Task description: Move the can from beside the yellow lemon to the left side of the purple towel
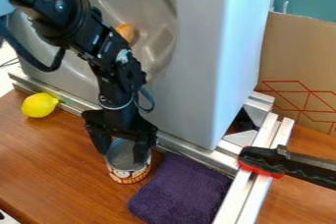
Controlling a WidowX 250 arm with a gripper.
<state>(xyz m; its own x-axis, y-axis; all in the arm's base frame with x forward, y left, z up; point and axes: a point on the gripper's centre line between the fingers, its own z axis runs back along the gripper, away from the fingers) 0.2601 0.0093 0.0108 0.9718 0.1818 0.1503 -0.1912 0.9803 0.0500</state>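
Observation:
The black gripper (122,155) points down at the can, its fingers spread wide. One finger is at the can's left edge and the other overlaps the right part of its top; whether they touch it I cannot tell. The can (129,174) is upright on the wooden table, with a grey top and an orange, white and dark label. Just right of the can lies a folded purple cloth (181,191). A yellow lemon (39,105) rests on the table at the left, near the metal rail.
A large grey moulded panel (203,61) stands behind the gripper, with an orange-brown object (125,32) against it. Metal rails (253,183) run along its base and down the right side. A black and red clamp (263,161) sits on the right rail, near a cardboard box (298,66).

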